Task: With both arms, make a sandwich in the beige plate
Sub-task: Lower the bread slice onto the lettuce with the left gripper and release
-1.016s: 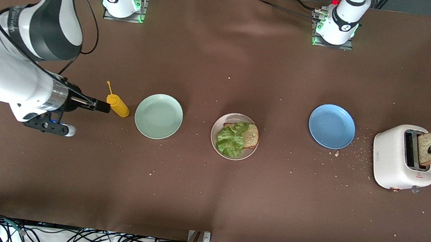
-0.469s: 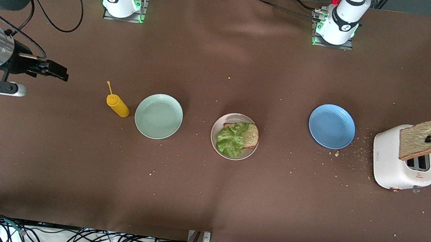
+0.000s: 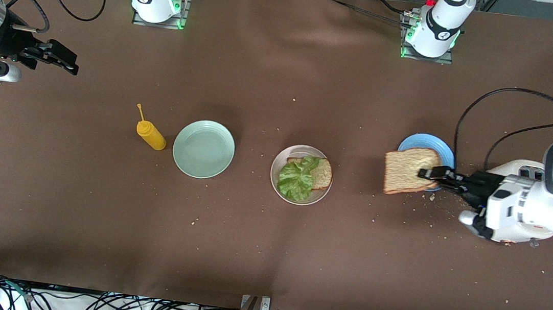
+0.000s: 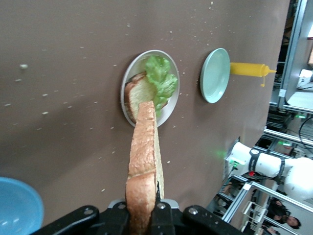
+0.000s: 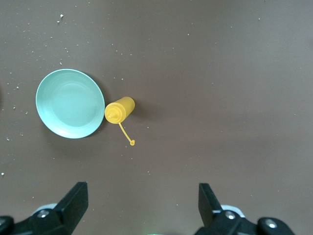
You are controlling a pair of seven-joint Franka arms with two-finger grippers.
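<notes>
Left tool grips toast slice — over blue plate.

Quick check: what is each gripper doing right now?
Left gripper: shut on the toast slice, over the blue plate.
Right gripper: open, holding nothing.

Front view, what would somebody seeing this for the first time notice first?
Probably the toast slice pinched in the left gripper, in the air over the blue plate. Next, the beige plate in the middle of the table, holding a toast slice under green lettuce. The right gripper waits, jaws open, at the right arm's end, over bare cloth.
</notes>
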